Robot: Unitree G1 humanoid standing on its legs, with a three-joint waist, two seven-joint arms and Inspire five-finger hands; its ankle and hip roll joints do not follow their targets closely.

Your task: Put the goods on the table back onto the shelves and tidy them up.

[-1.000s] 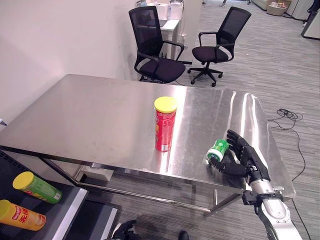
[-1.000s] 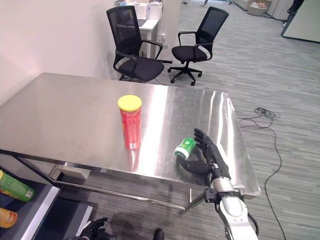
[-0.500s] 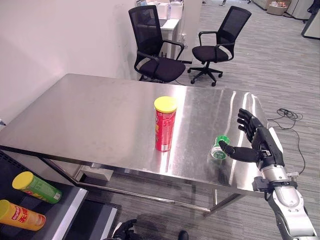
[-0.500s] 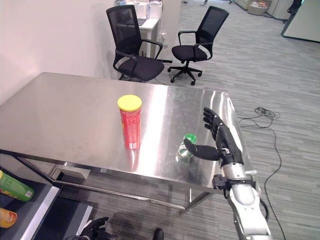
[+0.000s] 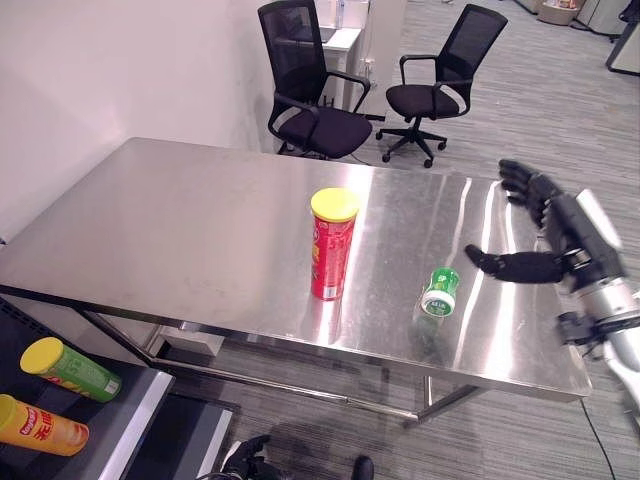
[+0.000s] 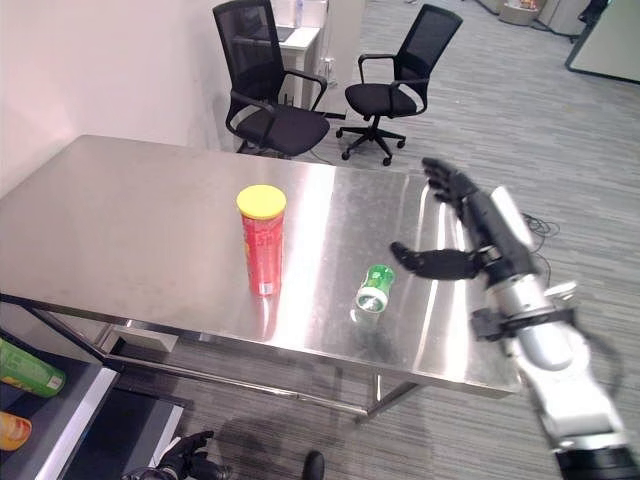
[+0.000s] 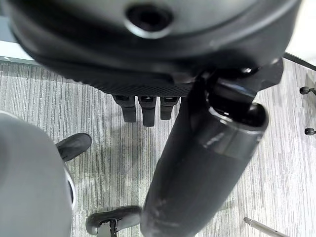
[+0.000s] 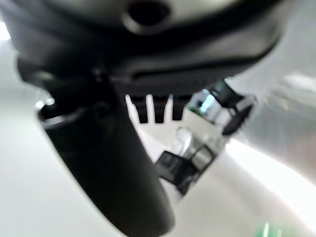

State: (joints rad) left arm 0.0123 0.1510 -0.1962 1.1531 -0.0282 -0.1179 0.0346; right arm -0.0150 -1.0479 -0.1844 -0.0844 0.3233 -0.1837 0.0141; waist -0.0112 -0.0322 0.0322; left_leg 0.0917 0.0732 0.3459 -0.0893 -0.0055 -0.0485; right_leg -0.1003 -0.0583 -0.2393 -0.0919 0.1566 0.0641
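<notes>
red can [image 5: 331,246] upright, yellow lid | green can [image 5: 439,291] lying, table

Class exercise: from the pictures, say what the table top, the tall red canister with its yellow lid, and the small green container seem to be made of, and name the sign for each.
Table top: brushed metal, probably stainless steel; it mirrors light and the goods.
Red canister: likely printed cardboard, matte; its yellow lid looks like smooth plastic.
Green container, lying on its side: apparently plastic with a printed label; uncertain.
</notes>
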